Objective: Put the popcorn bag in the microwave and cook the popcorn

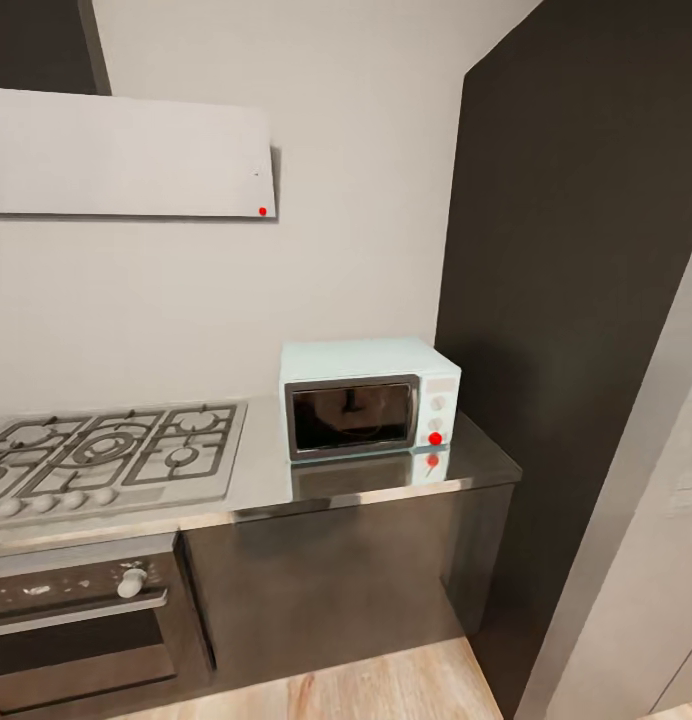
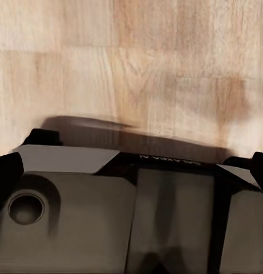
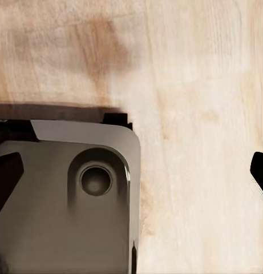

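The pale mint-blue microwave [image 1: 366, 400] stands with its dark glass door shut on the glossy grey countertop [image 1: 386, 482], at its right end. Two round knobs and a red dot sit on the microwave's side panel. The popcorn bag and the popcorn are out of view. My left gripper [image 2: 131, 171] hangs over the wooden floor above the robot's grey base, its dark fingertips [image 2: 5, 174] far apart and holding nothing. My right gripper [image 3: 131, 174] hangs the same way, open, with one fingertip [image 3: 260, 171] at the picture's edge.
A gas hob [image 1: 116, 450] with black grates lies left of the microwave, above a built-in oven [image 1: 76, 620] with a white knob. A tall dark cabinet [image 1: 576, 300] walls off the counter's right end. A pale hood [image 1: 126, 155] hangs above. Wooden floor [image 1: 366, 690] lies in front.
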Available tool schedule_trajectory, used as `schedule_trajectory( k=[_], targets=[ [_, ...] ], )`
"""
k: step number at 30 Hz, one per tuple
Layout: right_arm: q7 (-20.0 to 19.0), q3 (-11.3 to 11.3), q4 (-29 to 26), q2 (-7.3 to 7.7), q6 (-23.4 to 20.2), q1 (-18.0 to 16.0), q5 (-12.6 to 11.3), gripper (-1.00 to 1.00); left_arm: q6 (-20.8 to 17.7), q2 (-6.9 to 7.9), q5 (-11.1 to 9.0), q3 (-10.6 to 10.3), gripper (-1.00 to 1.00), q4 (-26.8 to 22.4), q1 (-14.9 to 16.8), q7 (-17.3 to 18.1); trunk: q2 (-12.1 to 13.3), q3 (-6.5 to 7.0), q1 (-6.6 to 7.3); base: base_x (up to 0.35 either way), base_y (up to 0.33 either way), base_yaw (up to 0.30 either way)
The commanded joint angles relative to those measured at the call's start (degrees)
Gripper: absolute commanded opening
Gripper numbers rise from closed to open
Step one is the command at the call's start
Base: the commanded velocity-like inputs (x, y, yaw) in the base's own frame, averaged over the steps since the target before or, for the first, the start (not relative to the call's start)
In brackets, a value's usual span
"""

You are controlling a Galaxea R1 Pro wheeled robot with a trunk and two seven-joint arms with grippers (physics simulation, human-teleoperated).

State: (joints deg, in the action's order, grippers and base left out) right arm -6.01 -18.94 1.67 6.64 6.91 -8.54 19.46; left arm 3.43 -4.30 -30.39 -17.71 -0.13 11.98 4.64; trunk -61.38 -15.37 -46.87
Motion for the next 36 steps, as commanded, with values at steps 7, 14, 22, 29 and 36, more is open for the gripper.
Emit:
schedule_trajectory(
  k=[7,14,22,29,36],
  targets=[
    [-0.1,-0.5,0.2,0.04,0.3,-0.1,0.4,1.0,0.3,0.01,-1.8,-0.5,1.0,0.1,0.1,0.2,0.0,-0.07,0.0,0.0,-0.244,0.0],
    [-0.1,-0.5,0.2,0.07,0.4,-0.1,0.5,1.0,0.3,0.02,-1.8,-0.5,1.0,0.1,0.1,0.2,0.0,-0.07,0.0,0.0,-0.133,0.0],
    [-0.1,-0.5,0.1,-0.16,0.4,-0.1,0.5,1.0,0.3,0.08,-1.8,-0.5,1.0,0.1,0.1,0.2,0.0,-0.07,0.0,0.0,-0.005,0.0],
    [-0.1,-0.5,0.1,0.06,1.0,-0.1,0.6,1.0,0.3,0.08,-1.8,-0.5,1.0,0.1,0.1,0.2,0.0,-0.26,0.0,0.0,0.0,0.021],
    [-0.1,-0.5,0.1,0.13,0.9,-0.1,0.6,1.0,0.3,0.08,-1.8,-0.5,1.0,0.1,0.1,0.2,0.0,-0.72,0.0,0.0,0.0,0.16]
  ],
)
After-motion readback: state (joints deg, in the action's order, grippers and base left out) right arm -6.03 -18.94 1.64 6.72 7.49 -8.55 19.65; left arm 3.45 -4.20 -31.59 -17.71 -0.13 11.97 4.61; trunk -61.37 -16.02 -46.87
